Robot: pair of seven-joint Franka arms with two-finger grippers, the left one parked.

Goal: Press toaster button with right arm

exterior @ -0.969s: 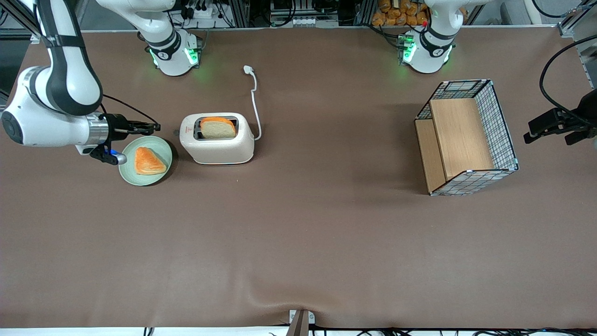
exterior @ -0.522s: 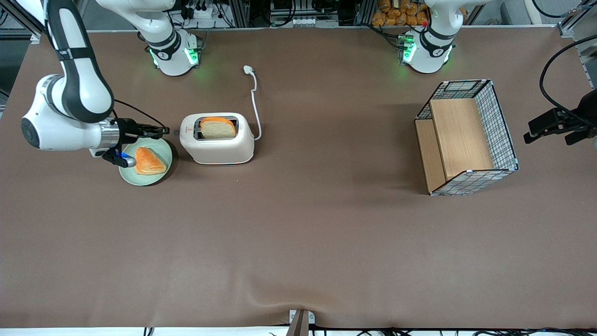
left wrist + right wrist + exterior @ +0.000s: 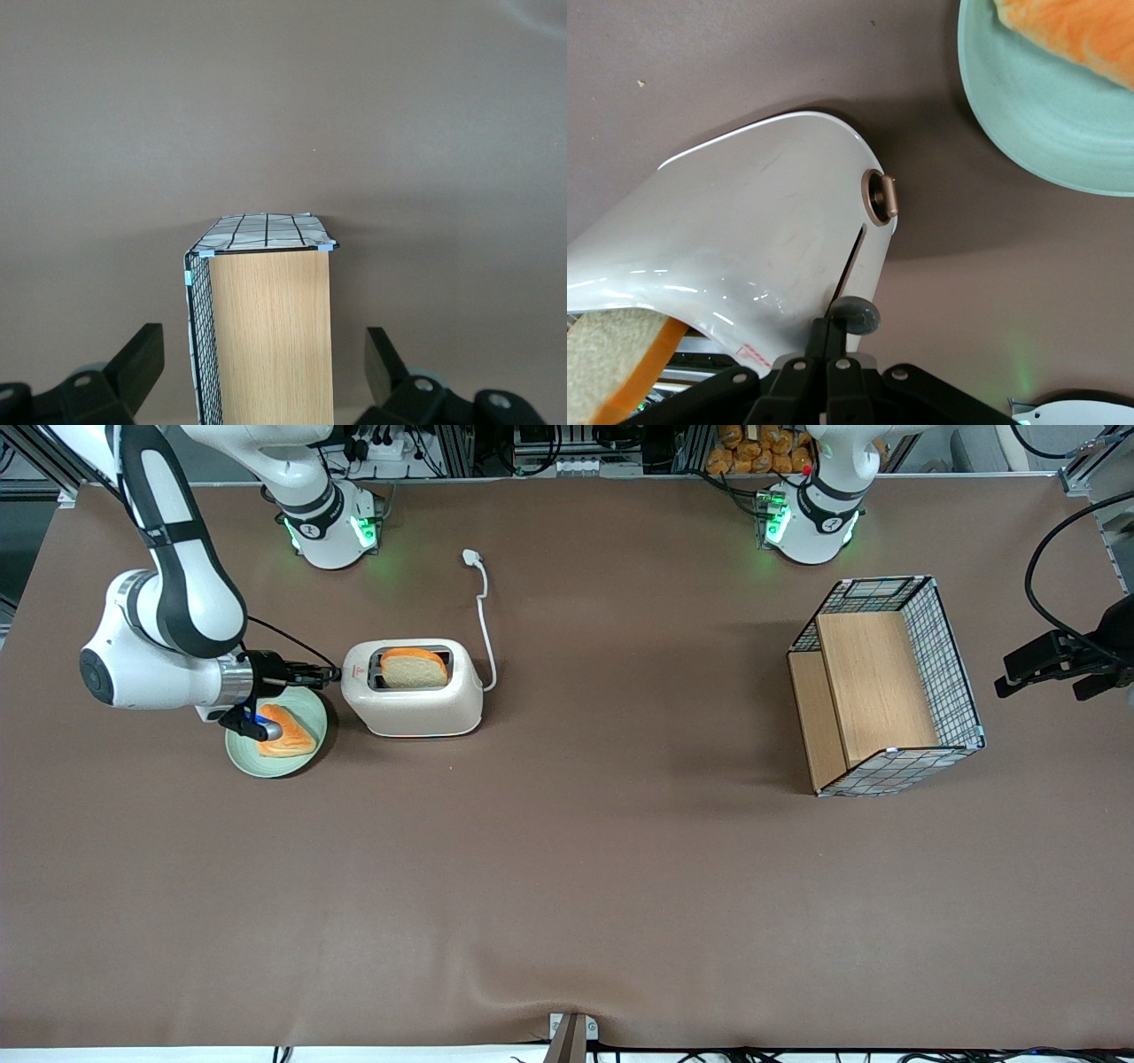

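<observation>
While right arm (image 3: 168,638) reaches slanting down over green plate (image 3: 241,757), gripper (image 3: 330,676) clenched, fingertips at toaster button (image 3: 855,316) on toaster (image 3: 413,691) end face. Bare table (image 3: 567,886) nearer front camera.

White black-banded arm (image 3: 168,593), black hand (image 3: 326,676).

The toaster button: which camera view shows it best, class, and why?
The right wrist view: the toaster button shows large on the toaster, with the shut pincer at it. The front view shows only the pincer meeting the toaster's end. The left wrist view shows nothing of it.
</observation>
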